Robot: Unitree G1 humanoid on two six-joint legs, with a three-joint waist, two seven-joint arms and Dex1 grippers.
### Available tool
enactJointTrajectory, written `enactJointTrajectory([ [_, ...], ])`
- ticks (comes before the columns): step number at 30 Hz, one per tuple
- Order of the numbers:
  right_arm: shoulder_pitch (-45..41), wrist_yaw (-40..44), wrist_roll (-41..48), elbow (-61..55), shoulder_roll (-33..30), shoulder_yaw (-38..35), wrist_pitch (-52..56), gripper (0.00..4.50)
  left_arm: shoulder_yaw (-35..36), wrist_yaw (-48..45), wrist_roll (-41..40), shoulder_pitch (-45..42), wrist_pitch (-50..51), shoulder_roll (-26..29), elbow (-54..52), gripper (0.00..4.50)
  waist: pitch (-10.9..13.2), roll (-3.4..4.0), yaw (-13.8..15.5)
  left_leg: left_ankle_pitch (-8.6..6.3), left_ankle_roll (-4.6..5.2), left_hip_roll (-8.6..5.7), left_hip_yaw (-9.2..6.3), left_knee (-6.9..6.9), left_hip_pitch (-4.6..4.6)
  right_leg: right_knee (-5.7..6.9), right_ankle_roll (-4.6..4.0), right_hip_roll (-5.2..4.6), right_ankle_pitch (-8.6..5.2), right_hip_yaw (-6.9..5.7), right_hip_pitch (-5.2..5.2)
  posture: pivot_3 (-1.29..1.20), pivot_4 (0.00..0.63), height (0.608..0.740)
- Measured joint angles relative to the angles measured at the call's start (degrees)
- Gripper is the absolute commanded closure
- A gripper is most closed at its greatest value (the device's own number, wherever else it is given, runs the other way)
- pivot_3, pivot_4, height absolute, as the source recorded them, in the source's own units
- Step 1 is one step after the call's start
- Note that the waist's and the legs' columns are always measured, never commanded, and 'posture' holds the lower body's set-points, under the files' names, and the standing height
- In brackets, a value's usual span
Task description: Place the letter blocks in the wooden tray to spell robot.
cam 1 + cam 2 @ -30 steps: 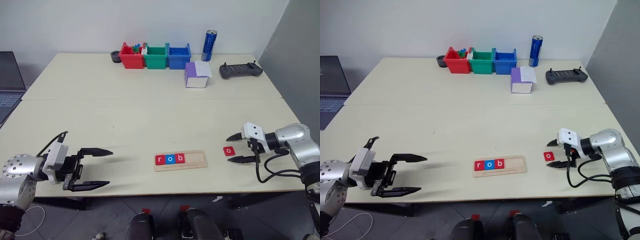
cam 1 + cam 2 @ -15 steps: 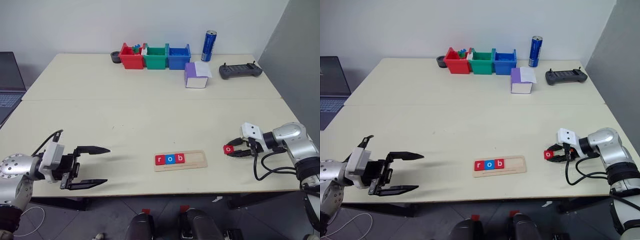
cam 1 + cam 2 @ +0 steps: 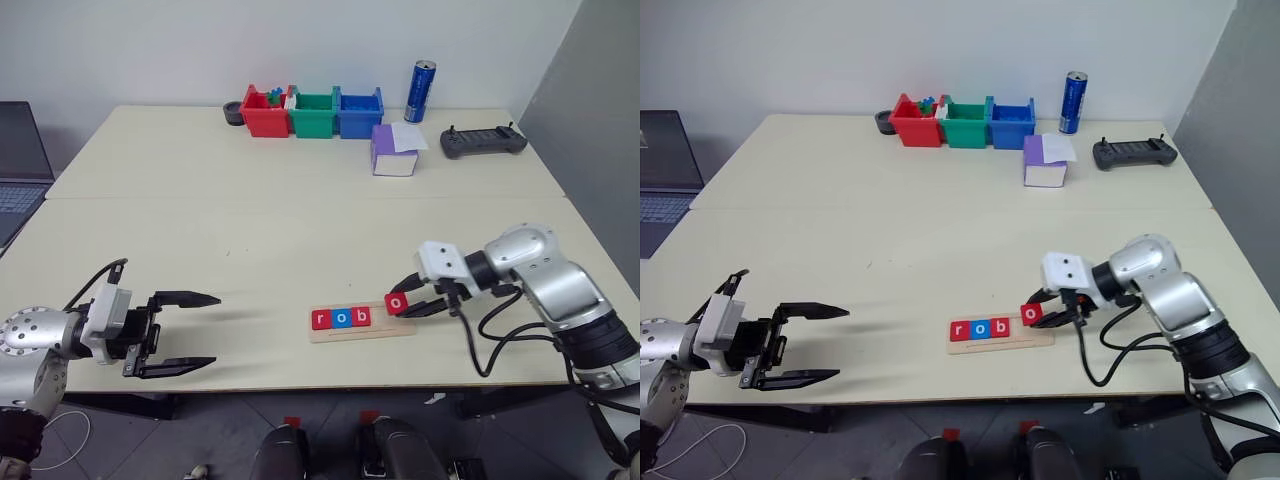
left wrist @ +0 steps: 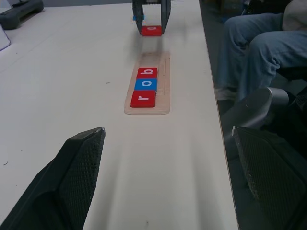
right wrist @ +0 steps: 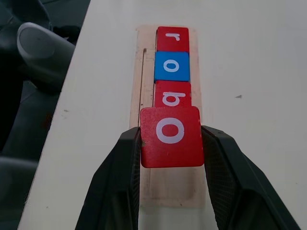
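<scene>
The wooden tray (image 3: 395, 326) lies near the table's front edge with a red r (image 3: 320, 319), a blue o (image 3: 340, 318) and a red b (image 3: 360, 316) in its left part. My right gripper (image 3: 409, 296) is shut on a red o block (image 3: 397, 303), held just above the tray to the right of the b. The wrist view shows that block (image 5: 170, 136) pinched between both fingers (image 5: 121, 177) over the tray (image 5: 141, 67). My left gripper (image 3: 187, 333) hovers open over the table at the front left, holding nothing.
Red (image 3: 262, 112), green (image 3: 311, 112) and blue (image 3: 358, 112) bins stand at the back, beside a blue can (image 3: 417, 91), a purple-and-white box (image 3: 394, 150) and a black controller (image 3: 483, 142). A laptop (image 3: 20, 160) sits at the far left. A person's legs (image 4: 254, 43) are beside the table.
My right gripper closed on the red o block at the right, lifted it and carried it left to just over the tray. The left gripper stayed in place.
</scene>
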Motion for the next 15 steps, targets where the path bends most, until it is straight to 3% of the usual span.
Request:
enactJointTrajectory([
  [15, -1.2, -4.6, -5.6, 4.2, 4.2, 4.5, 0.5, 3.05, 1.2, 0.0, 2.0, 0.0, 0.0, -0.7, 0.0, 0.00, 0.0, 0.00, -0.2, 0.00, 0.00, 0.01, 0.01, -0.01, 0.01, 0.03, -0.01, 0.01, 0.00, 0.00, -0.02, 0.00, 0.150, 0.740],
])
